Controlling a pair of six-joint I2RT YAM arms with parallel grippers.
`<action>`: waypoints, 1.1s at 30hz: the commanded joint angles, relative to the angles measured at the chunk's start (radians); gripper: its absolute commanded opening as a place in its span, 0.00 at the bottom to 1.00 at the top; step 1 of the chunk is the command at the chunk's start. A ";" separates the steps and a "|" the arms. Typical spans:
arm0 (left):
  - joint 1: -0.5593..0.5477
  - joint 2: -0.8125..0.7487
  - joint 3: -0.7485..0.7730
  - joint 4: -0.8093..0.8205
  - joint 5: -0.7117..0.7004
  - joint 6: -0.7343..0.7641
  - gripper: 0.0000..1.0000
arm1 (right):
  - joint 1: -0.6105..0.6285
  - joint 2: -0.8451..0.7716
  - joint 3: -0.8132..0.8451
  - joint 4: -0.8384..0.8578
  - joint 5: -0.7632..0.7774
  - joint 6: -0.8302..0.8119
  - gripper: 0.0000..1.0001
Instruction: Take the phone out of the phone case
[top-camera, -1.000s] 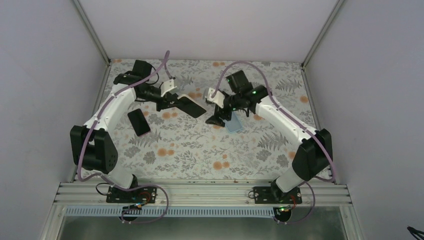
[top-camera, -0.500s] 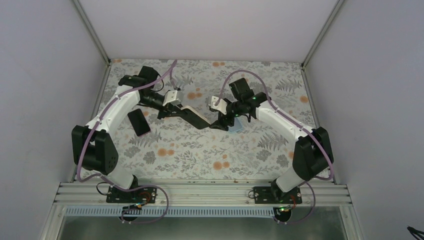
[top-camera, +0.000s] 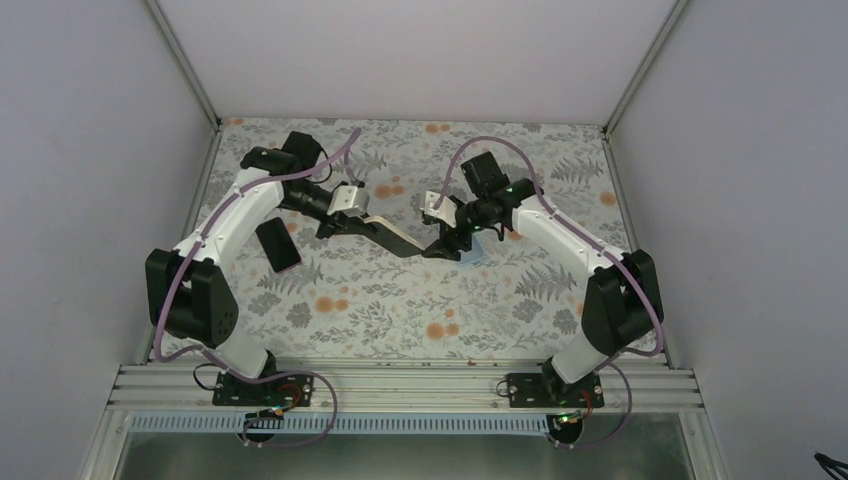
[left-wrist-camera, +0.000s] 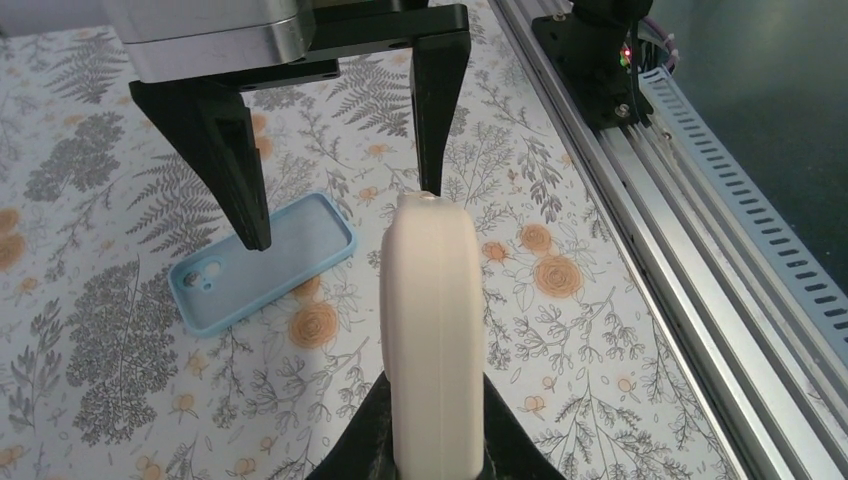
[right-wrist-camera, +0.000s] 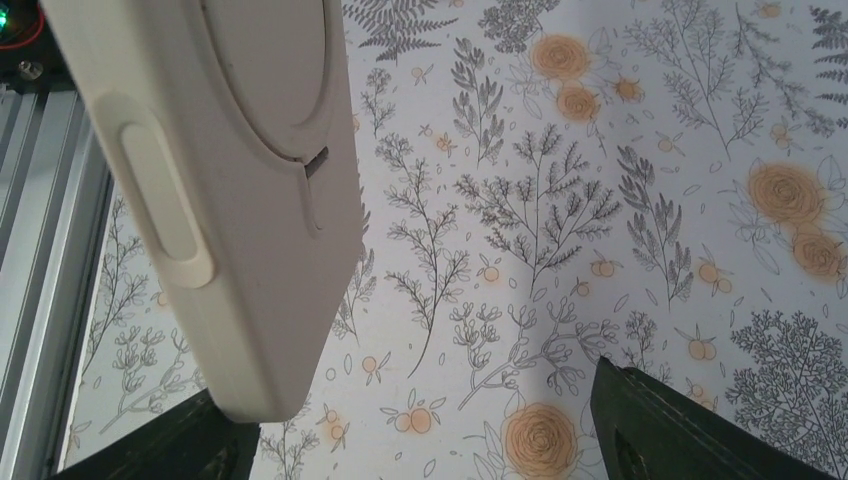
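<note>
Gripping the cream phone case (left-wrist-camera: 430, 330) by its near end with the left tool (left-wrist-camera: 435, 455), jaws narrow, case on edge in the air above the bench (top-camera: 400, 310). Phone taken to be seated inside; hard to tell apart from the case here. Straddling the far end with the right tool (left-wrist-camera: 342, 212), jaws wide, one finger just beside the case tip, the other well clear. Risks, as judged:
- closing off-centre and shoving the case sideways out of the left grip;
- pinching case and phone together, so nothing peels;
- popping the phone free uncaught, dropping it near the blue case (left-wrist-camera: 265, 265) below.

Also lying on the bench, a black phone (top-camera: 277, 244).
</note>
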 joint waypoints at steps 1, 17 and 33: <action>-0.053 -0.013 0.004 -0.122 0.078 0.055 0.02 | -0.053 0.022 0.073 0.054 0.075 -0.057 0.84; -0.151 -0.016 0.014 -0.122 0.033 0.012 0.02 | -0.084 0.097 0.182 0.040 0.164 -0.125 0.85; -0.193 0.001 0.037 -0.122 -0.012 -0.022 0.02 | -0.083 0.105 0.196 0.067 0.303 -0.187 0.87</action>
